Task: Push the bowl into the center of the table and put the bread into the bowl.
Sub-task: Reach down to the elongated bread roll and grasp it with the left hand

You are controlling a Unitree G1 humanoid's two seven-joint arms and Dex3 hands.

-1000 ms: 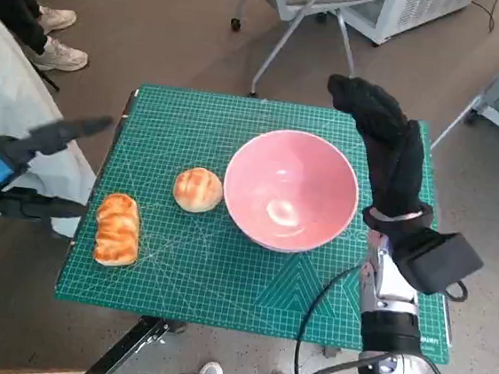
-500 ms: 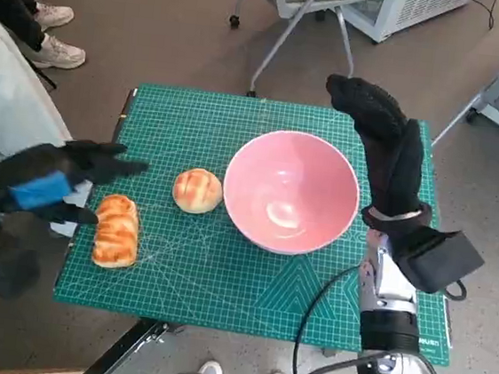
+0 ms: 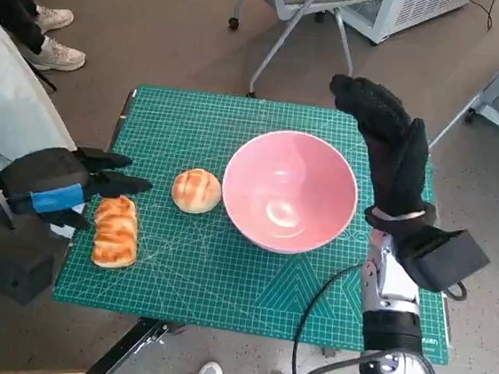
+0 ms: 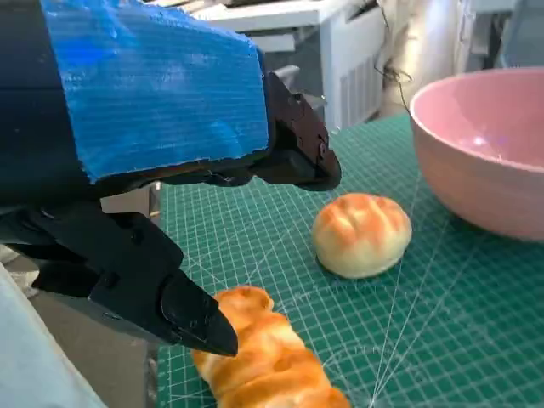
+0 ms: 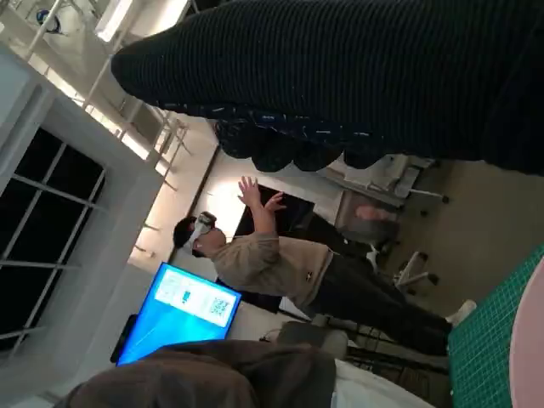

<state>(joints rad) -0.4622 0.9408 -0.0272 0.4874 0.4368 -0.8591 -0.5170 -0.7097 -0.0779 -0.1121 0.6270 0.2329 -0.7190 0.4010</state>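
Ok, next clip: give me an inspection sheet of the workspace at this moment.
Surface: green cutting mat covering the table.
Job's things: pink bowl, empty, near mat centre; round bun just beside it; long loaf near the mat's edge.
Clutter: nothing seen.
Hands: left hand open, over the loaf, fingers spread; right hand open, raised beside the bowl.
Cables: black cable along the right forearm.
Surroundings: chair, person's shoes; a person in the right wrist view.
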